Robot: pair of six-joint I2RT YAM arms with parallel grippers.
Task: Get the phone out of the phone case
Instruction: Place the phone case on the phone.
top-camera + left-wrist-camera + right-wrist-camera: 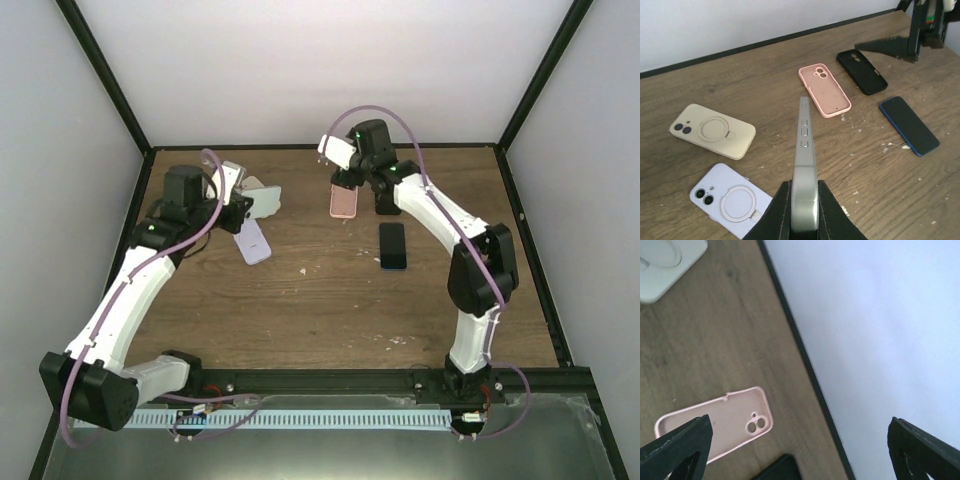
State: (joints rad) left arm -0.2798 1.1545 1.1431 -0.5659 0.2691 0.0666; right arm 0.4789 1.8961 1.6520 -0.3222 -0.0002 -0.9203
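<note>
On the wood table [300, 310] the pink case [824, 90] lies empty. The left gripper [804, 205] pinches the phone [804, 145] edge-on; the right gripper [800, 445] hangs spread and empty, so removal looks done.

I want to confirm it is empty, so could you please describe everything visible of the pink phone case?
The pink case is an empty, soft-looking shell with a raised rim and two-hole camera cutout. It lies flat on the wooden table, hollow side up, specks inside, beside a black case. The open right gripper hovers above, not touching it.
</note>
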